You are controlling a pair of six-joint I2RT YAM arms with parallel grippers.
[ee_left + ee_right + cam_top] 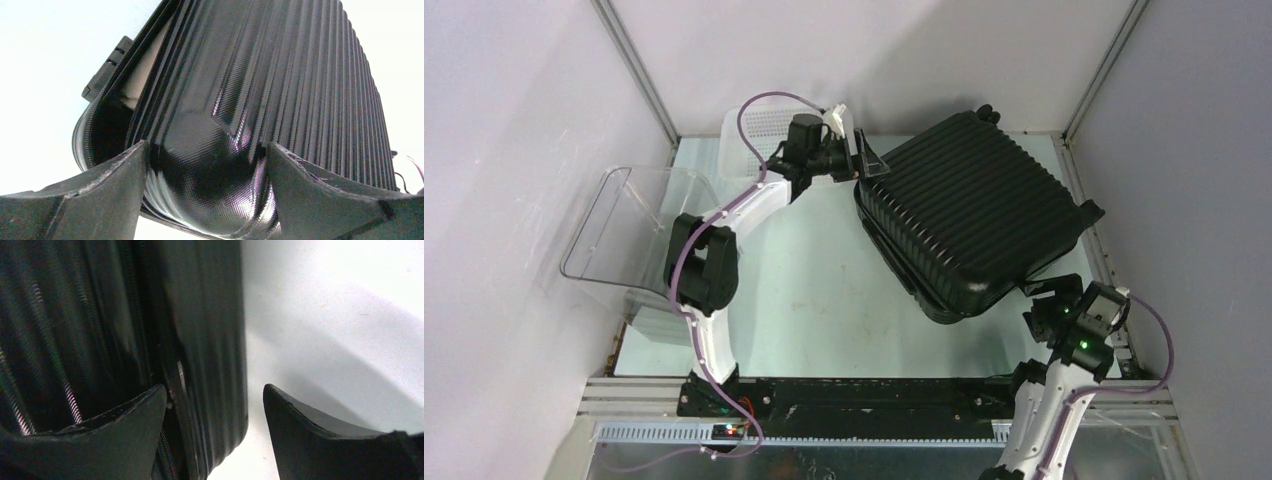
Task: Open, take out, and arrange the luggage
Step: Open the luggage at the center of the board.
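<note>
between the wide-spread fingers of the left claw (207,144), a rounded corner of the black suitcase (974,205), halves slightly parted, nothing clamped, right claw (214,387) likewise wide open, suitcase edge just beside one finger, holding nothing

The left of the view is filled by the ribbed black shell of the luggage (100,315), with a zipper seam (172,375) running near its edge. The right gripper (215,392) is held spread, the shell's edge being seen between its fingers. Shadowed white tabletop (340,315) is seen at right.
</note>
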